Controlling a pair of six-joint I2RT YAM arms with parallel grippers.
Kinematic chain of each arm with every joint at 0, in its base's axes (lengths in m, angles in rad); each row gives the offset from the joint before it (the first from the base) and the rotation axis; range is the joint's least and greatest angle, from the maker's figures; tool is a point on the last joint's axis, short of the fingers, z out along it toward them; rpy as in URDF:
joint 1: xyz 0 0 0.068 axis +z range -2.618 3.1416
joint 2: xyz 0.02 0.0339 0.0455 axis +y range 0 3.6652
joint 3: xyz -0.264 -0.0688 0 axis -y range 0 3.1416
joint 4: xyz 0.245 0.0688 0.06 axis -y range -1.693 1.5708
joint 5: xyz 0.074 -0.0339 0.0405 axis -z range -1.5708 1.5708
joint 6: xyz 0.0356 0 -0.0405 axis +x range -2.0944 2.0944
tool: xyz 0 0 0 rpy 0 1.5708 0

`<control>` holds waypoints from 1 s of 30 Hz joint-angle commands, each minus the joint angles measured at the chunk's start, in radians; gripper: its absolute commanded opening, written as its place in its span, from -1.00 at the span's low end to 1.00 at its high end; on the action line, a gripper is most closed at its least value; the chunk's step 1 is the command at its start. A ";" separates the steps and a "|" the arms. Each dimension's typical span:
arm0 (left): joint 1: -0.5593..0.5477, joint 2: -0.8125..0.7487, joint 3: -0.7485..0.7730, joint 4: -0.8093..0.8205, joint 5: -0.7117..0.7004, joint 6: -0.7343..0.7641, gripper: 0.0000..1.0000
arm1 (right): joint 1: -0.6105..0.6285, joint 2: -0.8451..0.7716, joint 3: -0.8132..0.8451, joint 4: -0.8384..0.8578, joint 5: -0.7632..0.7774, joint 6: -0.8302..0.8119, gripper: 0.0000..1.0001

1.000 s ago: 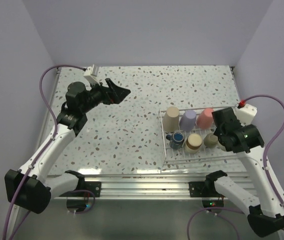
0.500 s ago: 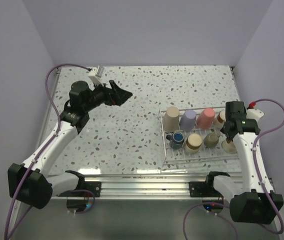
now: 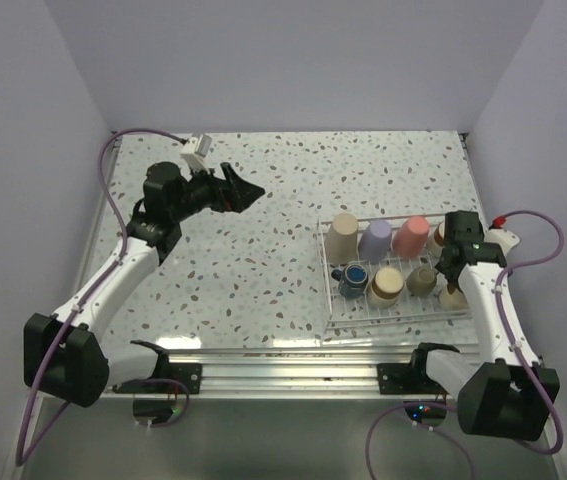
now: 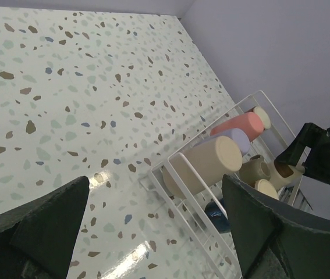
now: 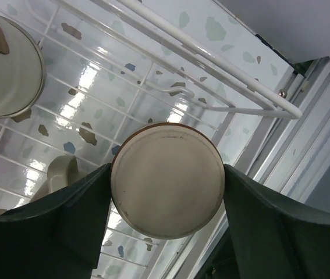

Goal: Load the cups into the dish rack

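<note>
Left hand (image 3: pixel 246 188) — fingers spread, nothing held — hovers over the desk (image 3: pixel 263 262) well left of the dish rack (image 3: pixel 324 262), barely shifted in the last second. Eight cups (image 3: pixel 375 238) stand in the rack. Right hand (image 3: pixel 453 283) has swung from above the rack's near row down to its near-right corner, opening around a pale cup (image 5: pixel 166 180) — judged the last one, placement nearly done. The rack's right rim lies just beside that cup, so free room is upward only.

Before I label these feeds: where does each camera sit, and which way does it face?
Top: above and behind, looking down on the table; left arm, right arm show.
Left wrist: raised, facing across toward the rack; own fingers below.
Right wrist: straight down on the cream cup between its fingers.
Shared: rack in all three.
</note>
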 commanded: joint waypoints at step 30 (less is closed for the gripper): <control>0.012 -0.179 -0.038 -0.138 -0.430 0.091 1.00 | 0.085 -0.128 0.609 0.084 -0.464 -0.143 0.97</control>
